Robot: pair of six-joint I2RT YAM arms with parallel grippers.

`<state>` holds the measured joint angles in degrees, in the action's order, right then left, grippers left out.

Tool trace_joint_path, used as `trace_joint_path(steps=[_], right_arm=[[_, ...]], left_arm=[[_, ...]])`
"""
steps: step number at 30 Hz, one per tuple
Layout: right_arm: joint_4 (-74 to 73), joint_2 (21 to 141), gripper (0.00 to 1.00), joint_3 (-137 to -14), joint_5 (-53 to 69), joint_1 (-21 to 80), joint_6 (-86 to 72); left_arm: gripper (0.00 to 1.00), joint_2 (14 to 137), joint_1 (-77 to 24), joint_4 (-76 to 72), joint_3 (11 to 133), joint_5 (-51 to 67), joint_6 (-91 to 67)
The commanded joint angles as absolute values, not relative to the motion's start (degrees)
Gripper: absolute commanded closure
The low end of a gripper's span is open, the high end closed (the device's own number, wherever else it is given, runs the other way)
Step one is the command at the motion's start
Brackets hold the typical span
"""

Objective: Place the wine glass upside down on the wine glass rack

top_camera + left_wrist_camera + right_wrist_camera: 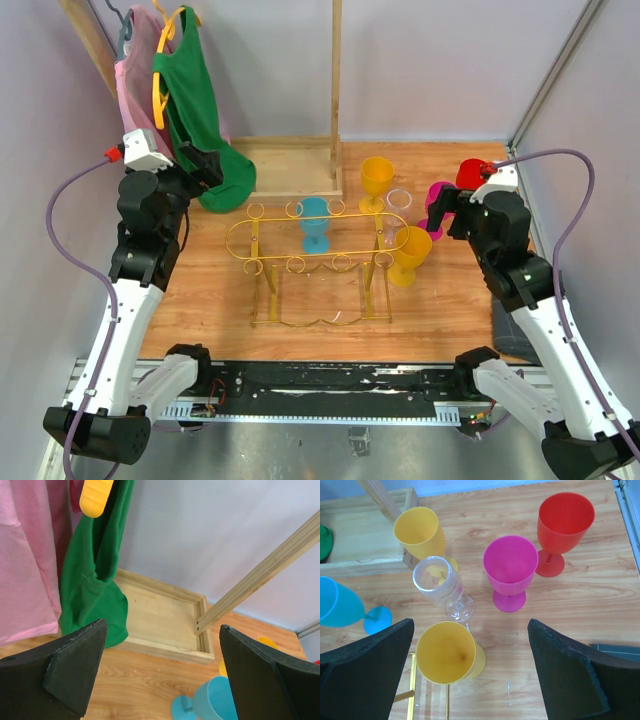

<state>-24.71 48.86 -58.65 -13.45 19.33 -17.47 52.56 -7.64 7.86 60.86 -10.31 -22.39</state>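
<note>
The gold wire wine glass rack stands mid-table with nothing hanging on it. A blue glass stands upright at its far side. Right of it stand a yellow glass, a clear wine glass, a second yellow glass, a pink glass and a red glass, all upright. My right gripper is open and empty above the near yellow glass, the clear glass and the pink glass. My left gripper is open and empty, with the blue glass low in its view.
A shallow wooden tray with an upright post sits at the back. Green and pink clothes hang at the back left, close to my left gripper. Grey walls close in both sides.
</note>
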Motion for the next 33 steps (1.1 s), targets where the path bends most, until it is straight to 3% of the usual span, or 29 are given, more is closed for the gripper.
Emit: trace_joint_path(steps=[1, 17, 24, 28, 33], right_arm=[[-22.4, 47.0, 0.02, -58.6, -11.8, 20.7, -16.0], [-24.7, 47.4, 0.01, -59.3, -10.9, 20.8, -13.8], [-29.1, 53.3, 0.00, -63.7, -16.2, 20.8, -12.9], [-31.9, 58.8, 0.10, -67.7, -21.7, 20.6, -13.3], [-35.3, 66.0, 0.12, -73.6, -21.5, 18.7, -15.3]], left_arm=[[0.01, 52.6, -7.9, 7.9, 61.8, -10.6, -22.8], [0.01, 51.1, -7.9, 7.6, 60.4, -7.5, -23.7], [0.01, 51.2, -7.9, 8.3, 59.5, -5.9, -24.3], [0.01, 50.9, -7.9, 8.6, 58.9, -5.9, -24.0], [0.01, 50.5, -7.9, 8.1, 58.1, -5.3, -24.8]])
